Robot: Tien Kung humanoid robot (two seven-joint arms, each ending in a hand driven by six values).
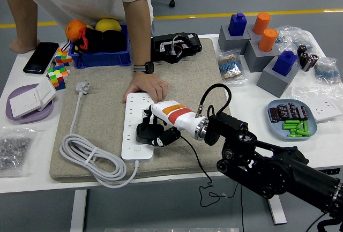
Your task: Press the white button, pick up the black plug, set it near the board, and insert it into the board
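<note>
On the beige mat (102, 90), right hand (161, 127) clasping black plug (147, 132) over the board (136, 127), prongs hidden.

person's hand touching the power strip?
Touching. The head view shows the person's hand lying flat on the far end of the power strip, with no gap, while the right hand holds the black plug over it.

My right arm (278, 170) is black and jointed; its hand (170, 119) is white with orange and red bands, trailing a looped black cable (214, 95).
</note>
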